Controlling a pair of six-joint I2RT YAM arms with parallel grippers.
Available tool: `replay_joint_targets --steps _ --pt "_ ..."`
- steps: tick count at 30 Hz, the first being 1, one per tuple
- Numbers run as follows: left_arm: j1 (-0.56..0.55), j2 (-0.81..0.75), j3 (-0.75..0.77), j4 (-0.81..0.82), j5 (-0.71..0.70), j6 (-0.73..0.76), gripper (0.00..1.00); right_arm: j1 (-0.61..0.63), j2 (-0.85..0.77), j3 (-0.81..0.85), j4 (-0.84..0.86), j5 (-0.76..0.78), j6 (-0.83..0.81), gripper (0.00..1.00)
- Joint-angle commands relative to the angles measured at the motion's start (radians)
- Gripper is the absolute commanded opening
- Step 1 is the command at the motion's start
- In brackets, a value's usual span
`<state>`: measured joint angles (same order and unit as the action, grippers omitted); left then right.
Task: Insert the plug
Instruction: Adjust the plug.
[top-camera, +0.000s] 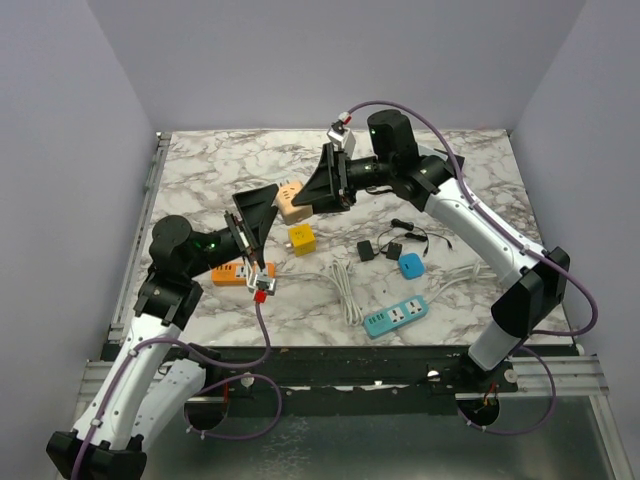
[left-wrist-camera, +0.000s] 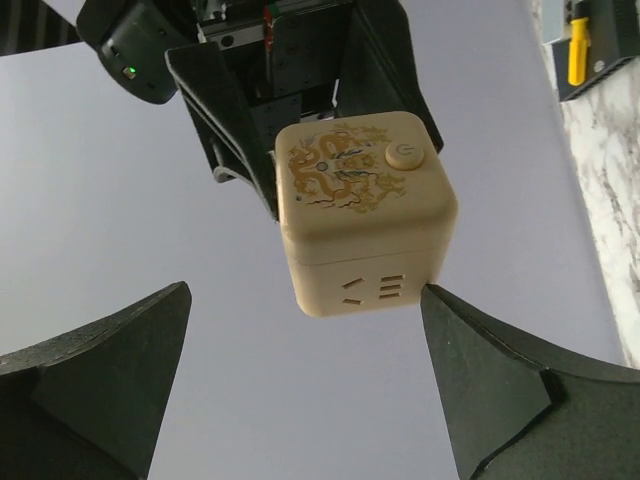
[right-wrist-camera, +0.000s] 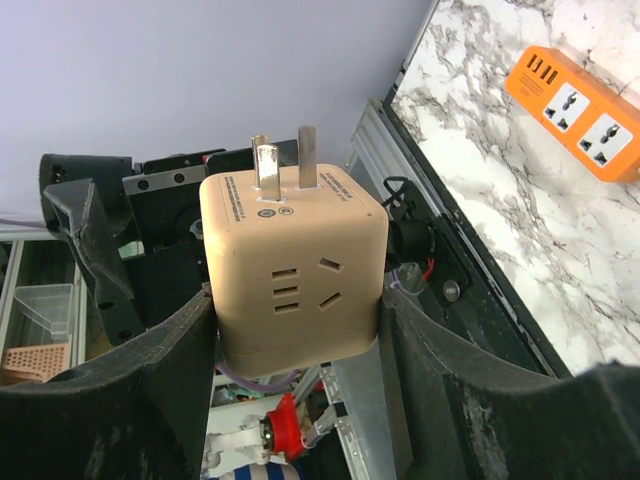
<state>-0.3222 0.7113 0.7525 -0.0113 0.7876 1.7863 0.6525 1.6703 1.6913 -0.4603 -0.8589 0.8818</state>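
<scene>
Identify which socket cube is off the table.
The beige cube, gripped in the right pincer; the yellow cube rests on the table.

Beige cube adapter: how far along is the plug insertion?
Done: the beige cube adapter is off the table, clamped in the right tool. In hand: it hangs facing the open left tool, prongs bare. Left: the insertion; the orange power strip lies on the table, visible sockets empty.
</scene>
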Motion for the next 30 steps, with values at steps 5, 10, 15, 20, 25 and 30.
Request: replay_joint_targets --steps 5,10,15,20,25,30 --pt "-0.005 0.028 0.021 -0.222 0.047 0.136 0.99 0.014 0.002 0.038 -0.003 -0.054 -0.024 0.01" --pt "-0.005 0.036 0.019 -0.242 0.027 0.186 0.99 0.015 -0.002 0.026 0.005 -0.063 -0.019 0.01" --pt "-0.005 0.063 0.034 -0.239 0.026 0.241 0.9 0.018 -0.002 0.005 0.031 -0.075 -0.005 0.01" --pt "-0.007 0.089 0.044 -0.211 0.028 0.246 0.75 0.028 0.007 0.002 0.023 -0.079 -0.013 0.01" --pt "-0.011 0.102 0.046 -0.182 0.071 0.227 0.56 0.029 0.02 0.0 0.043 -0.083 -0.005 0.01" --pt "-0.024 0.096 0.044 -0.17 0.079 0.184 0.29 0.03 0.043 -0.002 0.092 -0.084 0.017 0.01"
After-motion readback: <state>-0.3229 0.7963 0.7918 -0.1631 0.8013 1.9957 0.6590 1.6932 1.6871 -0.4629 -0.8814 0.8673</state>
